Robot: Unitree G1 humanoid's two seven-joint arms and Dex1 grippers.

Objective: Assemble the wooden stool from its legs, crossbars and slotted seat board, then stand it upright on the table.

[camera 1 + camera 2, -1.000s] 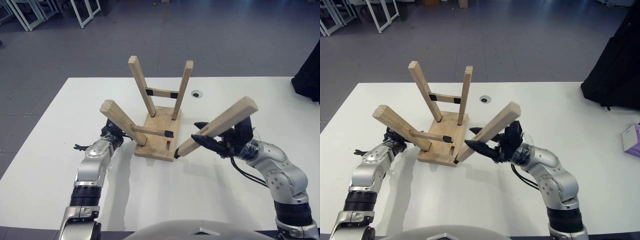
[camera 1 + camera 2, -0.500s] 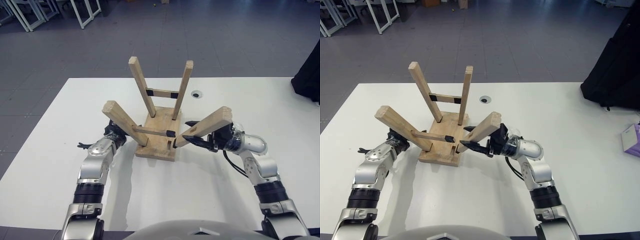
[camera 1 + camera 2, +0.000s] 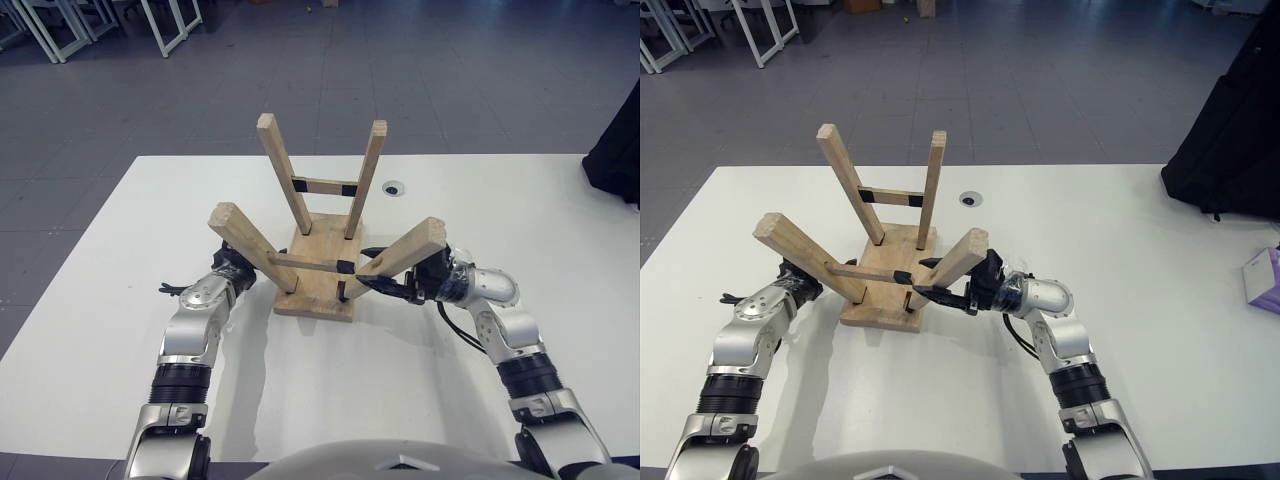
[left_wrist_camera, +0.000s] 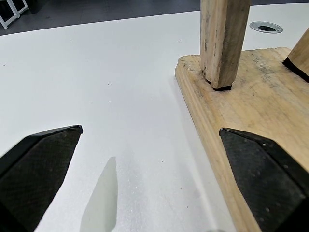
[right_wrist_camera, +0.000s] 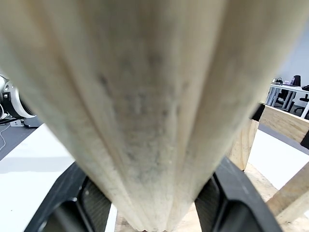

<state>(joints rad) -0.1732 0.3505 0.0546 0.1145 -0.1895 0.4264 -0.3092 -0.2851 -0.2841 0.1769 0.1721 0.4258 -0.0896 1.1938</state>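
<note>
At centre left the left hand sat low on the counter beside the upturned seat board, fingers spread wide and empty. Right of centre the right hand was clamped around the fourth leg, which leaned with its lower end at the board's near-right corner, by the black-tipped end of the near crossbar. To seat it well, the foot likely needed squaring over its slot and meeting the crossbar before any push, the left hand bracing the board against sliding.

White table — seat board lies flat at its middle; purple box near the right edge.
</note>
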